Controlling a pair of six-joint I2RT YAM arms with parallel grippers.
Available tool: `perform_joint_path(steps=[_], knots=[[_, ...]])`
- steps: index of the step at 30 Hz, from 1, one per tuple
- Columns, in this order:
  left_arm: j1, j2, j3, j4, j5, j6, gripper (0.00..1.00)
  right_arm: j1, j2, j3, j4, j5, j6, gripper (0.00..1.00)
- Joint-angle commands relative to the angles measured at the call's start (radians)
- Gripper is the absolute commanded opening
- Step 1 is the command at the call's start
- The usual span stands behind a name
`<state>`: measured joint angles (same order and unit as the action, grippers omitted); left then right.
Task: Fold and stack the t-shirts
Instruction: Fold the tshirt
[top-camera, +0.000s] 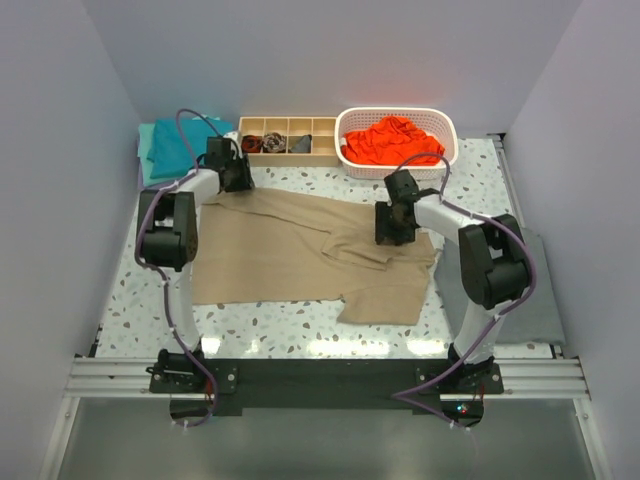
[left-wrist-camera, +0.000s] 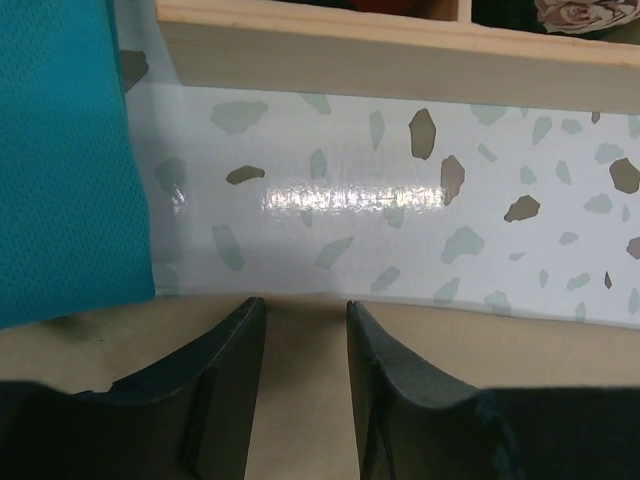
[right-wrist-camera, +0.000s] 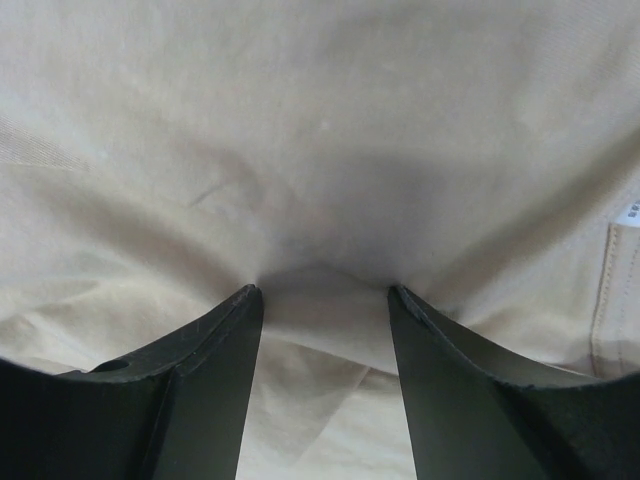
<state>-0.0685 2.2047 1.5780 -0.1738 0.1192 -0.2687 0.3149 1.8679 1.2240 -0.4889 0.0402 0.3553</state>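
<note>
A tan t-shirt (top-camera: 280, 250) lies spread on the speckled table, its right part folded over in loose creases. My left gripper (top-camera: 237, 178) sits at the shirt's far left edge, open. In the left wrist view its tips (left-wrist-camera: 303, 303) rest on the tan cloth (left-wrist-camera: 520, 340) right at its edge, with flat fabric showing between them. My right gripper (top-camera: 393, 232) is open and presses down into the shirt's right side. A small ridge of tan cloth (right-wrist-camera: 320, 120) bulges between its tips (right-wrist-camera: 322, 290). A folded teal t-shirt (top-camera: 170, 148) (left-wrist-camera: 60, 150) lies at the far left. An orange-red t-shirt (top-camera: 392, 140) fills a basket.
The white basket (top-camera: 447, 125) stands at the back right. A wooden divided box (top-camera: 290, 158) (left-wrist-camera: 350, 50) holding small rolled socks (top-camera: 252, 143) sits just beyond my left gripper. A flat dark grey cloth (top-camera: 540, 290) lies by the right arm. Walls close in on both sides.
</note>
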Motion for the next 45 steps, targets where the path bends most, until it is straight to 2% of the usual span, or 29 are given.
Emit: perform_joint_path(steps=[1,3,6,12,15,16,21,25,31,35,39,45], knots=[[0.015,-0.063,-0.060,-0.033,-0.013,0.045,0.45,0.013,-0.071,0.003,-0.069,0.079,-0.013,0.59],[0.006,-0.129,-0.094,-0.015,-0.030,0.039,0.51,0.012,-0.098,0.049,-0.082,0.130,-0.050,0.60],[-0.014,-0.242,-0.173,0.045,-0.050,0.020,0.53,0.010,-0.157,0.094,-0.082,0.202,-0.096,0.63],[-0.080,-0.456,-0.295,0.065,-0.116,-0.073,0.56,0.004,-0.226,0.121,-0.154,0.169,-0.088,0.64],[-0.109,-0.568,-0.426,0.069,-0.118,-0.162,0.57,0.007,-0.317,0.023,-0.140,0.054,-0.058,0.64],[-0.113,-0.630,-0.522,0.080,-0.116,-0.177,0.57,0.009,-0.347,-0.045,-0.132,0.011,-0.038,0.64],[-0.129,-0.838,-0.821,0.066,-0.180,-0.257,0.57,0.026,-0.508,-0.236,-0.154,-0.039,0.014,0.63],[-0.134,-1.067,-0.950,-0.028,-0.314,-0.329,0.56,0.059,-0.668,-0.378,-0.206,-0.063,0.115,0.61],[-0.134,-1.282,-1.049,-0.211,-0.429,-0.466,0.57,0.116,-0.849,-0.550,-0.290,-0.043,0.293,0.61],[-0.132,-1.329,-1.084,-0.297,-0.452,-0.513,0.57,0.130,-0.999,-0.639,-0.350,-0.043,0.388,0.61],[-0.132,-1.297,-1.119,-0.276,-0.405,-0.538,0.57,0.138,-1.044,-0.721,-0.361,-0.046,0.432,0.59],[-0.132,-1.238,-1.161,-0.263,-0.418,-0.561,0.57,0.141,-1.069,-0.796,-0.321,-0.045,0.470,0.60]])
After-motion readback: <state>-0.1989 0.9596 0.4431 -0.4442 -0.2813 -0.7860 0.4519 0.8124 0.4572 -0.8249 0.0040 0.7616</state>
